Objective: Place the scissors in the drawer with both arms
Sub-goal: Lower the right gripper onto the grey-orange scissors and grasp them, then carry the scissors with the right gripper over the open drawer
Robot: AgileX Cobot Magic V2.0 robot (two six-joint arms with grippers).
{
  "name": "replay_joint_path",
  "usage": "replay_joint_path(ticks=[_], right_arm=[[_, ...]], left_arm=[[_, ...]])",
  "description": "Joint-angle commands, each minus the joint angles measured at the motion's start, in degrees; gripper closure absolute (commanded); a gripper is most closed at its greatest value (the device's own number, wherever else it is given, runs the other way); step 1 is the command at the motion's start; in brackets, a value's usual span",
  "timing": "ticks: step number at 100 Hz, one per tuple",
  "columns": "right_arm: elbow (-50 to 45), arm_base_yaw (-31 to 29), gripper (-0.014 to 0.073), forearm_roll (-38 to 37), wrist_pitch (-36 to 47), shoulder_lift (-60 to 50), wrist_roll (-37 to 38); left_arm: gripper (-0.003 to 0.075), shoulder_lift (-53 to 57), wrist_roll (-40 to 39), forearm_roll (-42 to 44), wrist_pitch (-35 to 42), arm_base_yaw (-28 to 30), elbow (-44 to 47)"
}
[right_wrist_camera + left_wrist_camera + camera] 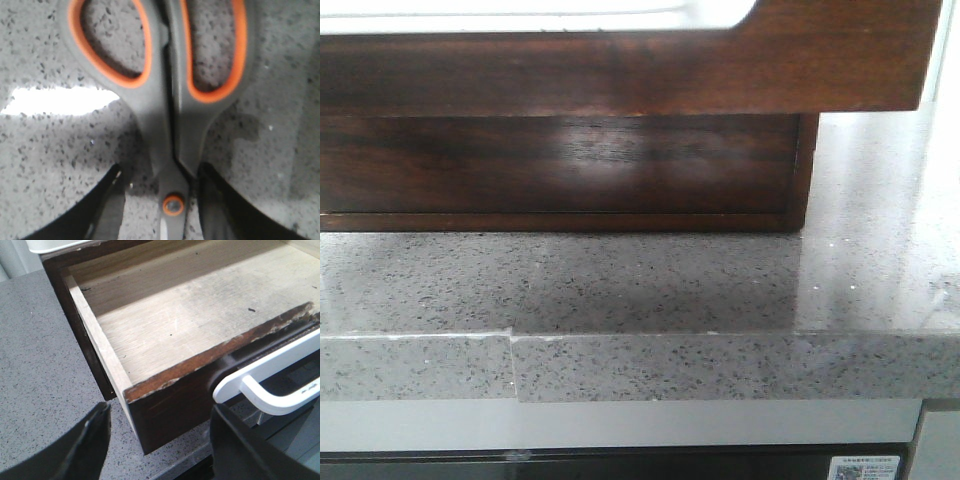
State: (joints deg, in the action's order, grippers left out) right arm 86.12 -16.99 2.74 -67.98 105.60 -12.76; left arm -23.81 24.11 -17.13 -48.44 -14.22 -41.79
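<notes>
Landmark is the drawer [620,90]; everything below is placed against it.

Nearest you in the front view: the grey speckled tabletop [650,290], with a seam [513,345] in its front edge below the drawer's left half. A white label [863,468] sits low under the edge, below the drawer's right end. Neither arm shows in that view.

Right claw [162,200]: its dark fingers [107,205] sit on either side of the scissors [160,115] close to the pivot screw [173,205]. One side touches the shank; on the other side you see a gap, so I cannot tell whether it is gripping or just straddling. Scissors are grey with orange-lined handle loops, blades hidden, speckled tabletop behind them. That view shows no drawer, so you cannot place the scissors against it.

Left claw [160,440]: spread wide, holding nothing, just in front of the drawer's front corner [131,390]. One finger [85,450] is over the tabletop beside the drawer, the other in front of the drawer face.

The drawer is pulled out; its pale wooden floor [200,315] is bare. A white handle [275,385] lies along the front cut-out, right next to the left claw's finger. The top edge of the front is chipped.

Behind: the dark cabinet body [560,165], standing on the tabletop.
</notes>
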Motion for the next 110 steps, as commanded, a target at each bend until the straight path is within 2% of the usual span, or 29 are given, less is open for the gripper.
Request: replay_joint_path(ticks=[1, 20, 39, 53, 79, 110], right_arm=[[1.92, -0.09, 0.0321, -0.24, -0.19, -1.72, -0.85], [2.16, -0.09, 0.0341, -0.24, -0.59, -1.59, -0.85], [2.4, -0.09, 0.053, -0.24, -1.64, -1.59, -0.85], [2.4, -0.09, 0.0616, -0.24, -1.91, -1.59, -0.85], [2.4, 0.23, 0.0625, -0.13, -2.44, -5.39, -0.85], [2.53, 4.83, 0.0625, 0.09, -0.47, -22.25, -0.85]], left_arm=[[0.0314, -1.02, -0.67, -1.09, 4.33, -0.38, -1.9], [0.0314, -1.02, -0.67, -1.09, 4.33, -0.38, -1.9], [0.0314, -1.02, -0.67, -1.09, 4.33, -0.38, -1.9], [0.0314, -1.02, -0.67, -1.09, 4.33, -0.38, -1.9], [0.0314, -1.02, -0.67, -1.09, 4.33, -0.38, -1.9], [0.0314, -1.02, -0.67, -1.09, 4.33, -0.38, -1.9]])
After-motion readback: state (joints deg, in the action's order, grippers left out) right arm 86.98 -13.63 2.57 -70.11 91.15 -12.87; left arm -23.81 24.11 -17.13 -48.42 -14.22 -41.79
